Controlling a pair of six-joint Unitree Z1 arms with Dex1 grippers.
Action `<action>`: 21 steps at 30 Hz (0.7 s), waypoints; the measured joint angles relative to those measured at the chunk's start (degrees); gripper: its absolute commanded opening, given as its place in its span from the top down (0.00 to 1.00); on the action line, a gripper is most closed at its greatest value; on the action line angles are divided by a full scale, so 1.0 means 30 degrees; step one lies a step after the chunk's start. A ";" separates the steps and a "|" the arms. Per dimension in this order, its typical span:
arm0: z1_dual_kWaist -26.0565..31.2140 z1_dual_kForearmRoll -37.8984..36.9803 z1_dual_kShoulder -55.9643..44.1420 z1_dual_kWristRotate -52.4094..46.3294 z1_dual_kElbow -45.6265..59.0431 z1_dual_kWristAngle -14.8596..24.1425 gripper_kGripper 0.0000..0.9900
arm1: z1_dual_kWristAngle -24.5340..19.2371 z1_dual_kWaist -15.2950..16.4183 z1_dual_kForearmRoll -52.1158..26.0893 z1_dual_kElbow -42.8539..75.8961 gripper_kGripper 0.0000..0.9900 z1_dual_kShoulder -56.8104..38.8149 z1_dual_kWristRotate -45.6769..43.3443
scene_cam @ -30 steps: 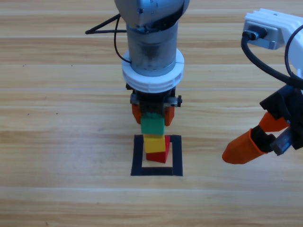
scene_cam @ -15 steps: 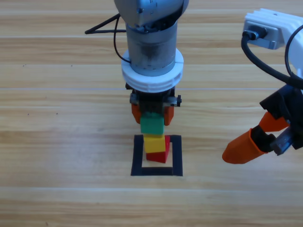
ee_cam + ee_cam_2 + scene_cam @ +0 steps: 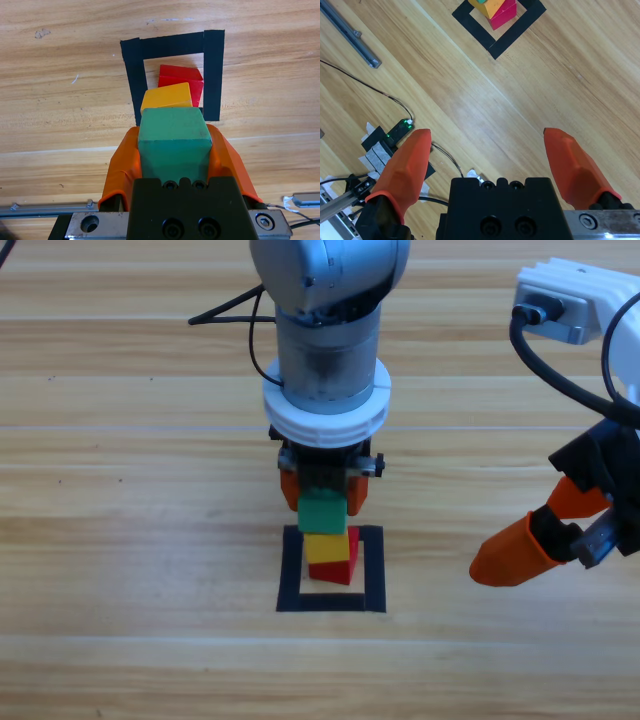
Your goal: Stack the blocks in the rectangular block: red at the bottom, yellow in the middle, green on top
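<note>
My left gripper (image 3: 322, 502) hangs over the far edge of the rectangular block (image 3: 330, 602), shut on the green cube (image 3: 322, 511). In the left wrist view the green cube (image 3: 172, 142) sits between the orange jaws of the left gripper (image 3: 174, 150). Just past it is the yellow cube (image 3: 167, 96), which rests skewed on the red cube (image 3: 182, 80) inside the black outline (image 3: 212, 75). Yellow (image 3: 326, 547) and red (image 3: 342, 568) stand towards the outline's far side. Whether green touches yellow I cannot tell. My right gripper (image 3: 545, 530) waits open at the right.
The right wrist view shows the right gripper (image 3: 487, 134) open over bare wood, with the black outline (image 3: 510, 37) and the red cube (image 3: 506, 12) far ahead. Cables and a taped device (image 3: 397, 132) lie beside a metal rail (image 3: 350, 35).
The left arm has shifted slightly right and the green cube has come a little lower towards the yellow one. The right arm has not moved.
</note>
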 measured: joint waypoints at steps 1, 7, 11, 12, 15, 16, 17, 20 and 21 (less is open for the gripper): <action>0.0000 0.0000 0.0000 0.0000 -0.0001 0.0000 1.00 | 0.0000 0.0000 0.0000 0.0000 0.00 0.0000 0.0000; 0.0000 0.0000 0.0001 0.0000 -0.0002 0.0000 0.97 | 0.0000 0.0000 0.0000 0.0000 0.00 0.0000 0.0000; 0.0000 0.0000 0.0001 0.0000 -0.0002 0.0000 0.61 | -0.0005 0.0000 0.0000 0.0000 0.00 0.0000 0.0000; 0.0000 0.0000 0.0001 0.0000 -0.0002 0.0000 0.48 | -0.0038 0.0000 0.0000 0.0000 0.00 0.0000 0.0000; 0.0000 0.0000 0.0001 -0.0001 -0.0002 0.0000 0.12 | -0.0116 0.0000 0.0001 0.0000 0.00 0.0000 0.0026; 0.0000 0.0000 0.0001 -0.0002 -0.0003 0.0000 0.04 | -0.0125 0.0000 0.0001 0.0000 0.00 -0.0001 0.0030; 0.0000 0.0000 0.0001 -0.0003 -0.0003 0.0000 0.01 | -0.0174 0.0000 0.0002 0.0000 0.00 -0.0001 0.0030; 0.0000 0.0000 0.0000 -0.0010 -0.0012 0.0001 0.00 | -0.0267 0.0000 0.0002 0.0000 0.00 -0.0001 0.0031; 0.0000 0.0000 0.0000 -0.0010 -0.0013 0.0002 0.00 | -0.0269 0.0000 0.0002 0.0000 0.00 -0.0001 0.0039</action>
